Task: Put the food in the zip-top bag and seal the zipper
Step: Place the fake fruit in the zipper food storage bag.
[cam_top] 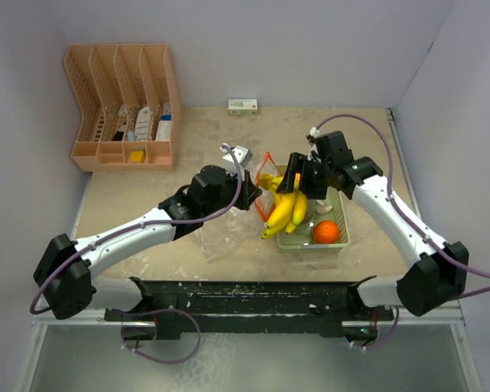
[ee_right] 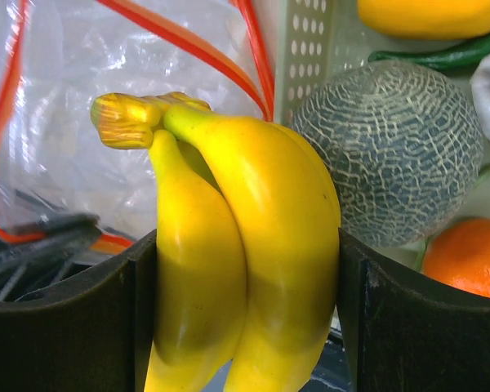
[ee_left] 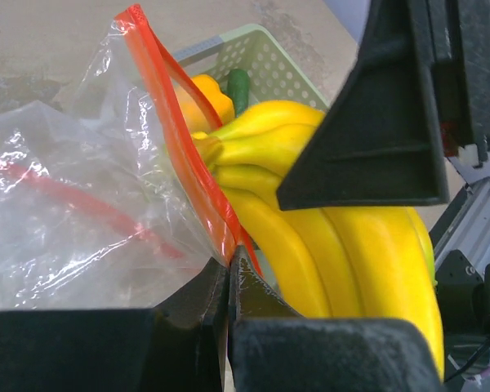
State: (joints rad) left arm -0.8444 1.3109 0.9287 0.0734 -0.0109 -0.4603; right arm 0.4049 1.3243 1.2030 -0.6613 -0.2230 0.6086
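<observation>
My right gripper (cam_top: pixel 299 184) is shut on the yellow banana bunch (cam_top: pixel 284 211), which fills the gap between its fingers in the right wrist view (ee_right: pixel 245 269). It holds the bunch above the basket's left edge, stem towards the bag's mouth. My left gripper (ee_left: pixel 229 263) is shut on the zip-top bag (ee_left: pixel 73 204) at its red-orange zipper (ee_left: pixel 180 139) and lifts that edge. The bag (cam_top: pixel 229 233) hangs open beside the bananas. The grey-green melon (ee_right: pixel 388 151), orange fruit (cam_top: pixel 326 232) and bell pepper (ee_right: pixel 425 15) lie in the basket. The slider tab is not visible.
The pale green basket (cam_top: pixel 341 242) stands right of centre and also holds a green chilli (ee_right: pixel 441 55). A peach slotted organiser (cam_top: pixel 122 106) stands at the back left. A small white box (cam_top: pixel 242 106) lies against the back wall.
</observation>
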